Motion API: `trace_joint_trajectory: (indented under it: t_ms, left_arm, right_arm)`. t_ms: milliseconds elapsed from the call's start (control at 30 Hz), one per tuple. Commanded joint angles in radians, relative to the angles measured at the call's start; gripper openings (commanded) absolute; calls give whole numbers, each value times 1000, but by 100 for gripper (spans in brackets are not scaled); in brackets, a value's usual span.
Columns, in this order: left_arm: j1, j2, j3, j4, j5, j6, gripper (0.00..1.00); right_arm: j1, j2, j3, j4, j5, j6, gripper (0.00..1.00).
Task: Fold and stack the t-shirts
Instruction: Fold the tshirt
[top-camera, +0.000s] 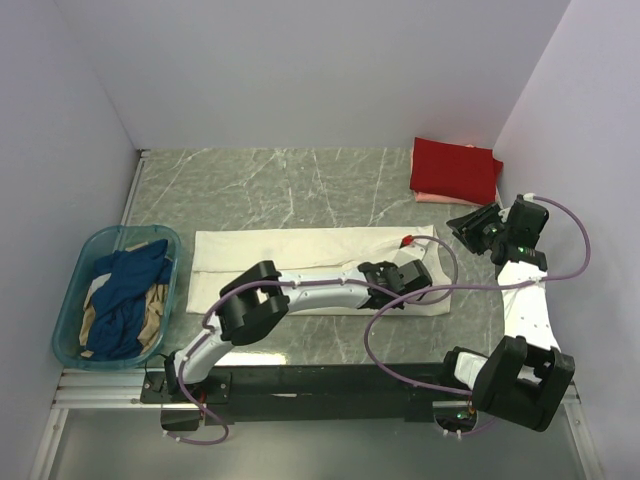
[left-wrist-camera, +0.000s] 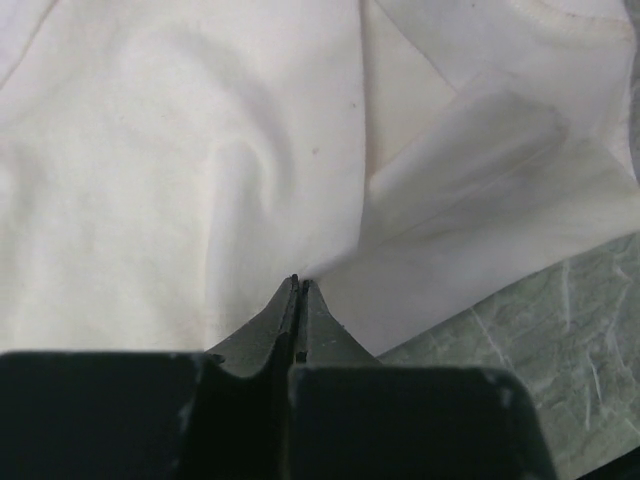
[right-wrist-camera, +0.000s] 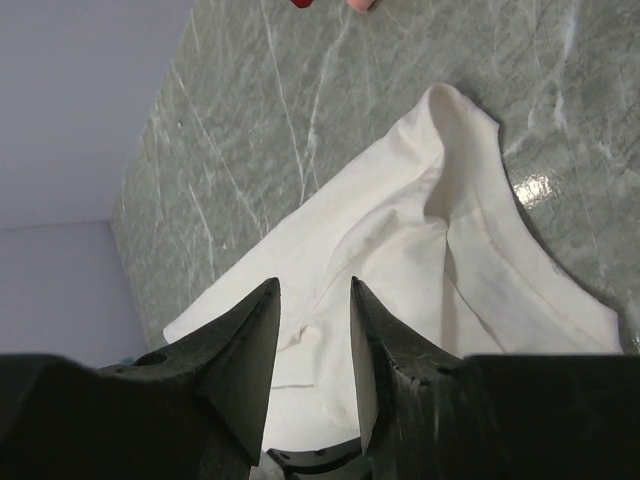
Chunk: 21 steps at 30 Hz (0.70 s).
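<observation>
Cream-white cloth lies stretched lengthwise across the middle of the desk (top-camera: 280, 185): the cream-white t-shirt (top-camera: 300, 262), folded into a long band. Its far edge runs straight, and beyond it bare marbled surface reaches the back wall. Its near edge lies close to the rail that carries the arms. The band is flat toward its left end and rumpled at its right end, where a sleeve flap turns up and the green surface shows just past the hem.

The left end effector (top-camera: 408, 274) is down on that rumpled right end. From its wrist camera the jaws are pressed together with no gap, and a ridge of cloth runs up to their tips (left-wrist-camera: 298, 286), so they seem to pinch a fold of the shirt, though the pinch itself is hidden. The right end effector (top-camera: 462, 224) hangs just past the shirt's right end, above the surface. Its jaws stand moderately apart with nothing between them, and the shirt's sleeve and collar lie below.

Beyond the shirt's right end, in the far corner, a folded red t-shirt (top-camera: 455, 168) sits on a pale pink t-shirt (top-camera: 432, 197) whose edge peeks out. Off the shirt's left end stands one teal basket (top-camera: 72, 300), holding a crumpled dark blue t-shirt (top-camera: 125, 290) over tan cloth (top-camera: 155, 318). That makes four shirts plain to count, with the tan one likely a fifth.
</observation>
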Motion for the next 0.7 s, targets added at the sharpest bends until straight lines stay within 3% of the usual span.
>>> trace_joint_trajectory:
  t_ms: [0, 667]
  left_arm:
    - [8, -111, -34, 29, -23, -20, 2]
    - [34, -241, -244, 71, -5, -83, 1]
  right_arm:
    - [-5, 6, -4, 31, 3, -13, 41]
    - [-4, 23, -19, 39, 20, -21, 41]
